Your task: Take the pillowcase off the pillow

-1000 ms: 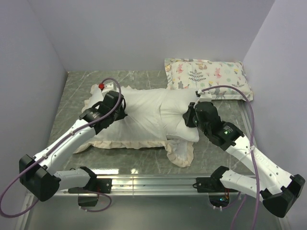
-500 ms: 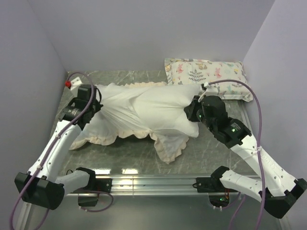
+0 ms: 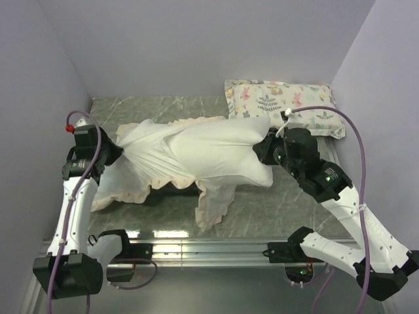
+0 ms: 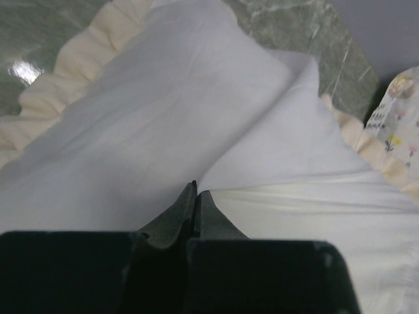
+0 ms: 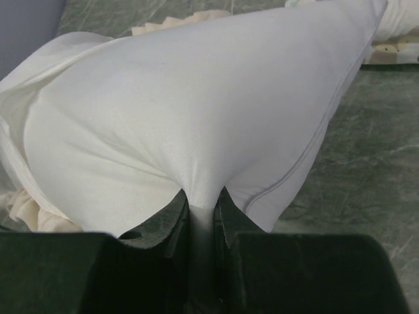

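The cream-white pillowcase (image 3: 147, 157) with ruffled edging is stretched across the left and middle of the table, its dark face hidden. The plain white pillow (image 3: 229, 154) sticks out of it on the right. My left gripper (image 3: 112, 152) is shut on a fold of the pillowcase (image 4: 163, 131) at its left end. My right gripper (image 3: 265, 152) is shut on a pinch of the pillow's (image 5: 196, 118) right end and holds it off the table. The pillow also shows in the left wrist view (image 4: 340, 222).
A small animal-print pillow (image 3: 281, 104) lies at the back right, also in the left wrist view (image 4: 399, 111). The grey marble table (image 3: 288, 203) has walls close on the left, back and right. A ruffled flap (image 3: 213, 203) hangs toward the front rail.
My left gripper has pulled the pillowcase far to the left, stretching it out and baring more of the pillow. My right gripper has kept hold of the pillow, shifting slightly right.
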`<state>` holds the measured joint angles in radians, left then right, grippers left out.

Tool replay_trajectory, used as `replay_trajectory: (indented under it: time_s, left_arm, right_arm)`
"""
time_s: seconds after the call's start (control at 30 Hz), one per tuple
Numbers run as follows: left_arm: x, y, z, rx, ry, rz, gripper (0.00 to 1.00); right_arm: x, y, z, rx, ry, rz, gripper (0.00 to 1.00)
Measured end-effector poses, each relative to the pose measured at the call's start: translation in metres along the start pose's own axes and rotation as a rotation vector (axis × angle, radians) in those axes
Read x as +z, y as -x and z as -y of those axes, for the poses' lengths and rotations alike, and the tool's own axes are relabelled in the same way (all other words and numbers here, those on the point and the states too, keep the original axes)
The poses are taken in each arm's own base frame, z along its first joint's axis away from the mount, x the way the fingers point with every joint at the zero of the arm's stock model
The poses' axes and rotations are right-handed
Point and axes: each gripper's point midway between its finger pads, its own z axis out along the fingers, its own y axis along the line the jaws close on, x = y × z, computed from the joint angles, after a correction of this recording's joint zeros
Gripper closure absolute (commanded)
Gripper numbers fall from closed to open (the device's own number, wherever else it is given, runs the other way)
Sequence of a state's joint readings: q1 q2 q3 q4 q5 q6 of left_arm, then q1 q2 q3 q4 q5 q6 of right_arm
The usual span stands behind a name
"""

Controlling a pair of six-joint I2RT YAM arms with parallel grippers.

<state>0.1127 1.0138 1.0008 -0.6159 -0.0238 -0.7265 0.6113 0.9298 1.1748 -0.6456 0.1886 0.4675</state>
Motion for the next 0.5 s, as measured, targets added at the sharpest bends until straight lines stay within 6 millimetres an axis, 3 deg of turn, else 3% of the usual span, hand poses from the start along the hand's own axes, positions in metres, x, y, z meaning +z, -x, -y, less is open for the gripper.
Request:
replay_trajectory:
  time_s: [0.07, 0.13, 0.17, 0.27, 0.37, 0.4, 0.5]
  left_arm:
    - [0.004, -0.017, -0.007, 0.000, -0.018, -0.032, 0.99]
    - [0.007, -0.035, -0.015, 0.003, -0.024, -0.060, 0.99]
    - [0.007, -0.041, -0.019, 0.005, -0.025, -0.067, 0.99]
    - [0.007, -0.054, -0.024, 0.013, -0.043, -0.065, 1.00]
    - [0.004, -0.060, -0.025, 0.021, -0.064, -0.053, 1.00]
    - [0.002, -0.062, -0.023, 0.026, -0.075, -0.053, 0.99]
    - [-0.002, -0.070, -0.014, 0.037, -0.110, -0.068, 1.00]
  right_arm:
    - [0.002, -0.010, 0.006, -0.007, -0.008, -0.016, 0.96]
    - [0.004, -0.023, 0.011, -0.022, -0.005, -0.042, 0.79]
    - [0.004, -0.029, 0.012, -0.029, -0.001, -0.056, 0.58]
    - [-0.003, -0.031, 0.009, -0.060, 0.023, -0.052, 0.34]
    - [-0.012, -0.019, 0.002, -0.079, 0.048, -0.004, 0.28]
    - [-0.015, -0.012, -0.001, -0.078, 0.053, 0.019, 0.21]
    - [-0.020, 0.008, -0.014, -0.065, 0.082, 0.099, 0.18]
